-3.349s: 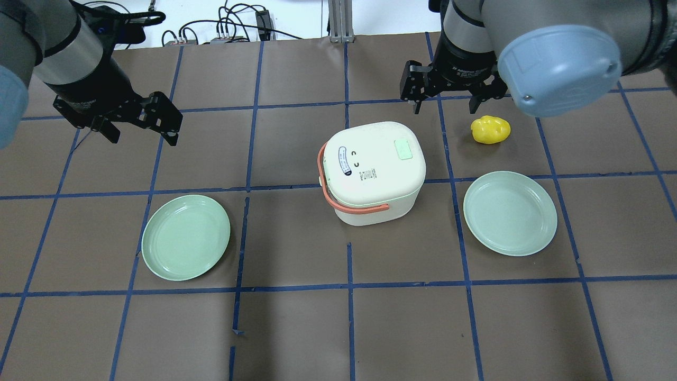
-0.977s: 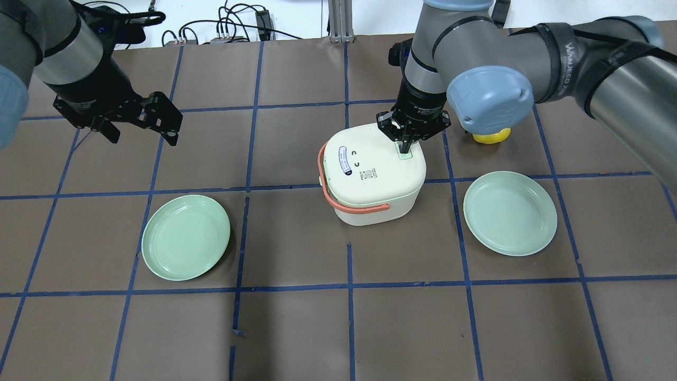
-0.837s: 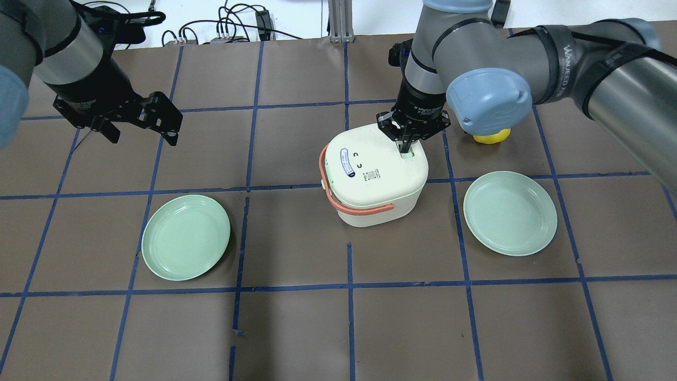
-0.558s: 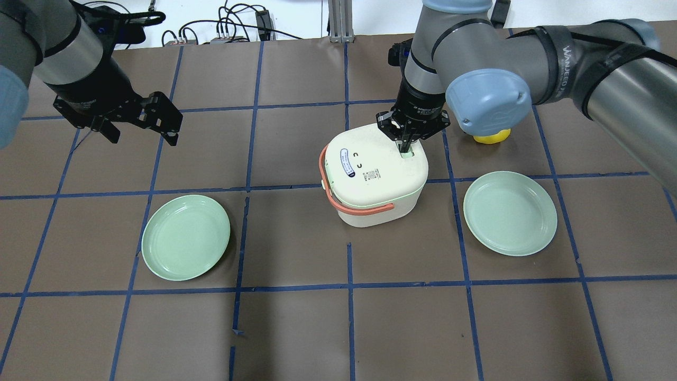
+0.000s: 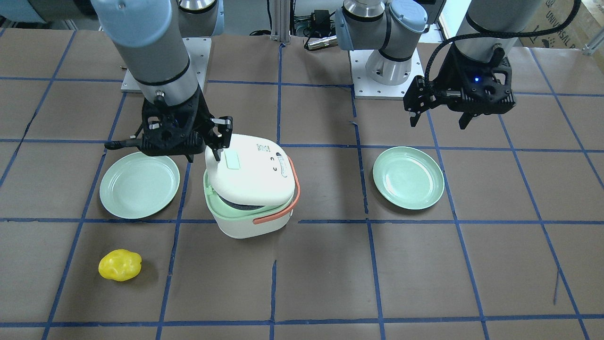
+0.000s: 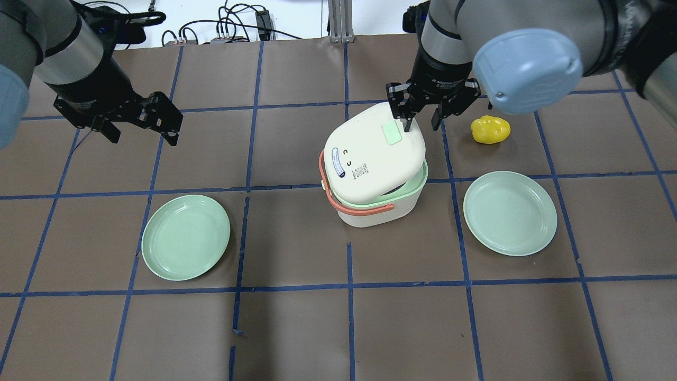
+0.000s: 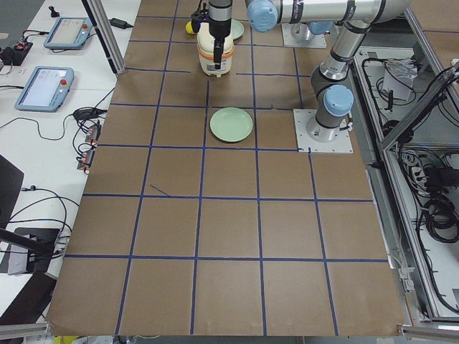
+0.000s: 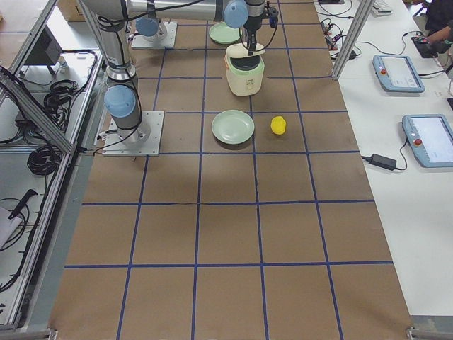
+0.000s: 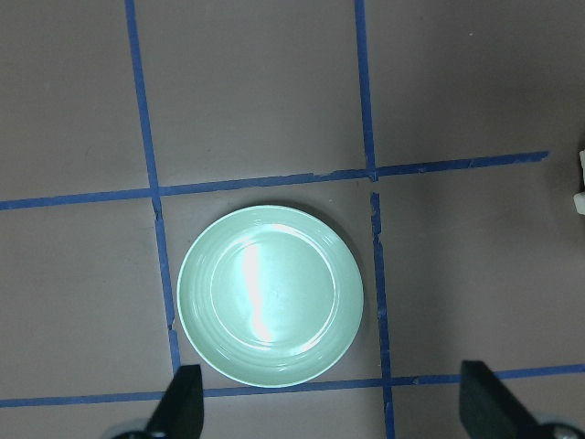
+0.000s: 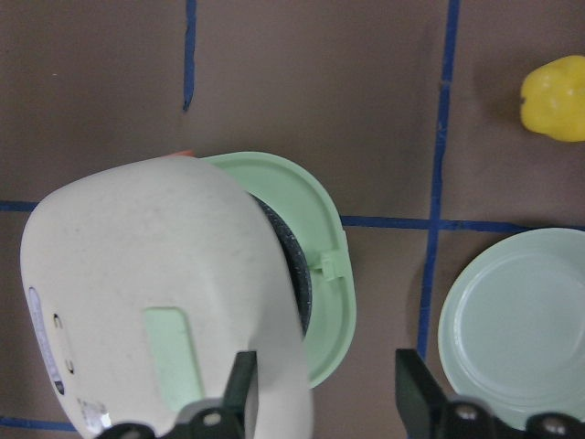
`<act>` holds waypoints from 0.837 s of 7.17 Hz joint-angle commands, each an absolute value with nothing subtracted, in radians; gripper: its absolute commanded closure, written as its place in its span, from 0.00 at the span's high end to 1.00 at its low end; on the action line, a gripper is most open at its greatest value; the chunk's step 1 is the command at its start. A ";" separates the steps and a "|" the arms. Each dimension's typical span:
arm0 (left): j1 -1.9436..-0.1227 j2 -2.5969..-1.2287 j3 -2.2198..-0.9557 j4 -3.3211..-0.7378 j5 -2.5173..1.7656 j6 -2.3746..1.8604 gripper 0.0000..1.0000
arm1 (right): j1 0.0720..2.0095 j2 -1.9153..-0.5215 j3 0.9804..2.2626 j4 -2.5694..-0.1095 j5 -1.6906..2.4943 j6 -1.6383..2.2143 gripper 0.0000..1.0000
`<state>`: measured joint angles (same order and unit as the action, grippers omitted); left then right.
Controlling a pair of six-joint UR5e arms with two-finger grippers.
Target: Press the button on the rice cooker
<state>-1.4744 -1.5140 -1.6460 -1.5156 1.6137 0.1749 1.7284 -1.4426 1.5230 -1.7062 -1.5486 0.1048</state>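
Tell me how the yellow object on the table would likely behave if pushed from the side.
The yellow object is rounded but lumpy, so it would probably roll unevenly and soon settle. It looks smooth and slightly shiny, so a grasp might slip on it. It lies free on the flat table, touching nothing, so a light push would likely move it.

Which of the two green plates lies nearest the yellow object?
The plate on the robot's right of the rice cooker; the yellow object lies just beyond it. The other plate sits across the cooker, on the robot's left.
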 commanded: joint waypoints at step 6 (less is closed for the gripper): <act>-1.474 -1.514 -1.646 -1.516 1.614 0.175 1.00 | 1.602 -1.529 1.575 -1.696 -1.545 -0.080 1.00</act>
